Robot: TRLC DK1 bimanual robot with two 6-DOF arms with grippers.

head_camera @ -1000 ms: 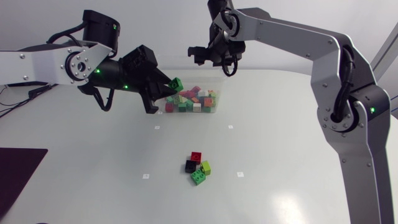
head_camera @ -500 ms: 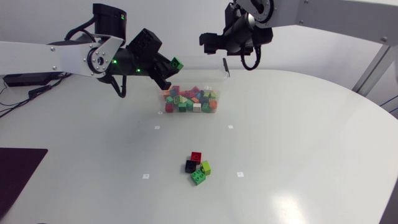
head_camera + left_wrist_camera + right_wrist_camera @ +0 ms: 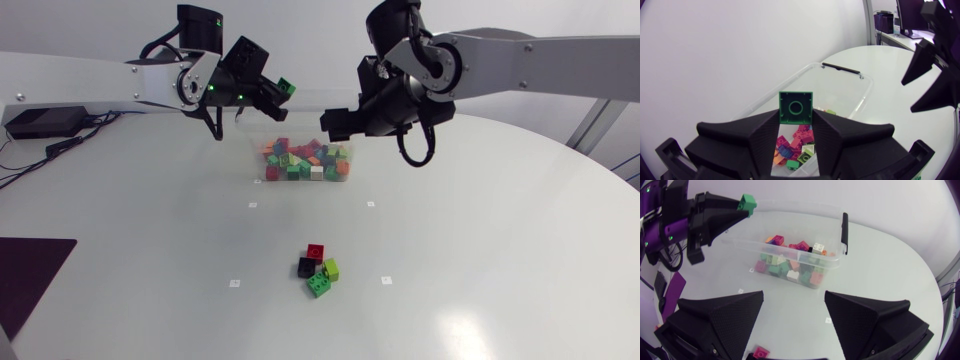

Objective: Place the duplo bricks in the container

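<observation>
Carrying the green brick in the left gripper nearly level toward the container's far left rim. Swinging the right gripper nearer, from beyond the far rim to the container's right end, with the right arm stretched out across the far right.

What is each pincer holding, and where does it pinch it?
The left pincer pinches a green brick by two opposite sides. The right pincer holds nothing.
</observation>
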